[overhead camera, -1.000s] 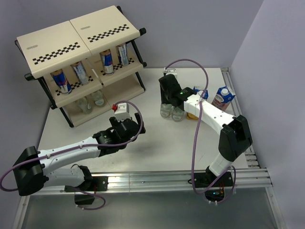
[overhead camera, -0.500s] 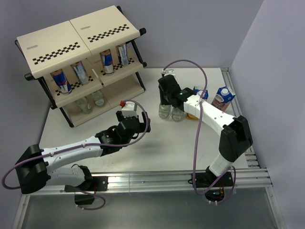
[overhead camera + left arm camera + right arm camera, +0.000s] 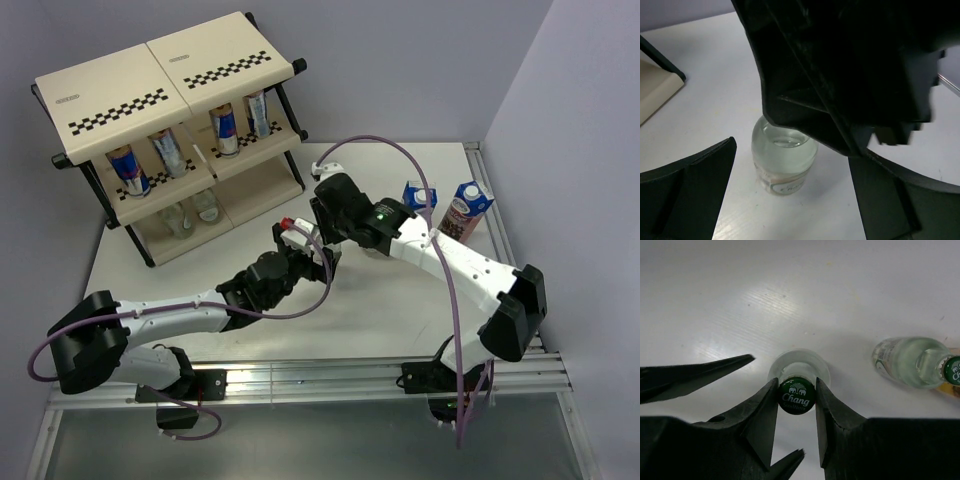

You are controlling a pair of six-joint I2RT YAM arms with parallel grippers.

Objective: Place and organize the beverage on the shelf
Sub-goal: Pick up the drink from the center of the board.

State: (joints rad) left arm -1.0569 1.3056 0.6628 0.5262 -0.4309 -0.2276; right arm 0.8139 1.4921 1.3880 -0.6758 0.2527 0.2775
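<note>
The table [image 3: 370, 310] is white and smooth, with a soft sheen and fine parallel streaks where light strikes it. Along its near edge runs a bright bare-metal rail [image 3: 330, 375]. The shelf [image 3: 150, 85] has matt cream panels, like painted board, in a black tubular frame with a satin finish. The cans [image 3: 128, 170] on it are glossy printed metal. The clear bottle [image 3: 800, 362] is shiny and transparent, glass or plastic; its green cap [image 3: 796, 395] is printed and slightly glossy, and its label [image 3: 785, 185] looks papery. The cartons [image 3: 468, 208] near the far right corner are coated printed card. The right gripper [image 3: 796, 390] has fingers [image 3: 757, 420] of matt black plastic, and the arm shells [image 3: 460, 265] are glossy white plastic.
</note>
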